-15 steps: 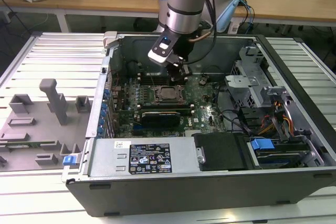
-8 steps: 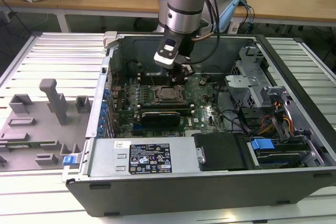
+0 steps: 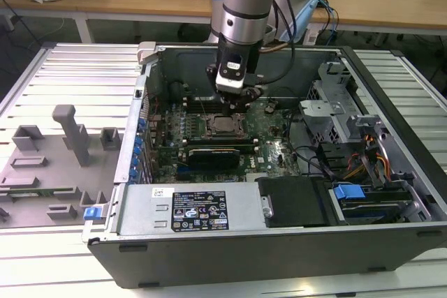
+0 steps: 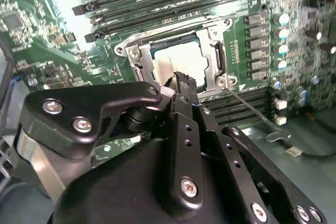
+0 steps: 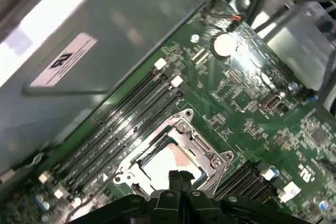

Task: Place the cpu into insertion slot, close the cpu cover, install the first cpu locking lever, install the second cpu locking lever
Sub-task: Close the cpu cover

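First wrist view, cpu [image 5: 157, 164] apparently flat, face-up

The cpu [image 4: 178, 59] top is pale silver-grey inside the dark-silver cover [image 4: 139, 66], ringed by green board [image 5: 247, 98] with black memory slots [image 5: 126, 119]. The gripper [image 5: 179, 176] is black; the case [image 3: 279, 256] is dark grey with blue clips [image 3: 347, 192].

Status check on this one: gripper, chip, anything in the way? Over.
The gripper: jaws shut, tips over the chip. Chip seated, cover down over it. One lever swung out, looks unlatched. Nothing blocking.
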`<state>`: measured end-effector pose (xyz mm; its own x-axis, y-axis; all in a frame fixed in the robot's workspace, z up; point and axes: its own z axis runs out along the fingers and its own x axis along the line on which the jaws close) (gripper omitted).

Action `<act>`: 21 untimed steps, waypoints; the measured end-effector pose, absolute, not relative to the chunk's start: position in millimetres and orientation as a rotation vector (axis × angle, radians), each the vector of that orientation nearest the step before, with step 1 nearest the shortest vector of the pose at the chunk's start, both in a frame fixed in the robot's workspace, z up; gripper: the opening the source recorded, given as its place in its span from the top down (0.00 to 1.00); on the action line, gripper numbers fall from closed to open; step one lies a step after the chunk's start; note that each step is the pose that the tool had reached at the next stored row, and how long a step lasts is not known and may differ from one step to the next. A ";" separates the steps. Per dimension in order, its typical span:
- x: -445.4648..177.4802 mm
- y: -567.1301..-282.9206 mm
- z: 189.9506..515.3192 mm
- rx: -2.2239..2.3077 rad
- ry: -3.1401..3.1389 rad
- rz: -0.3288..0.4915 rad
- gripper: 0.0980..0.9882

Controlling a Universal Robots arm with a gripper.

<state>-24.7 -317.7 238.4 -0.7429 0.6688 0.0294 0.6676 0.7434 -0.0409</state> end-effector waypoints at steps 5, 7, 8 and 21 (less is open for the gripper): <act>-24.6 -317.7 238.4 -0.921 -2.961 0.047 0.99; -24.7 -317.7 238.4 -0.843 -2.985 0.049 0.99; -24.6 -317.7 238.4 -0.812 -2.994 0.049 0.99; -24.7 -317.7 238.3 -0.290 -3.094 0.059 0.99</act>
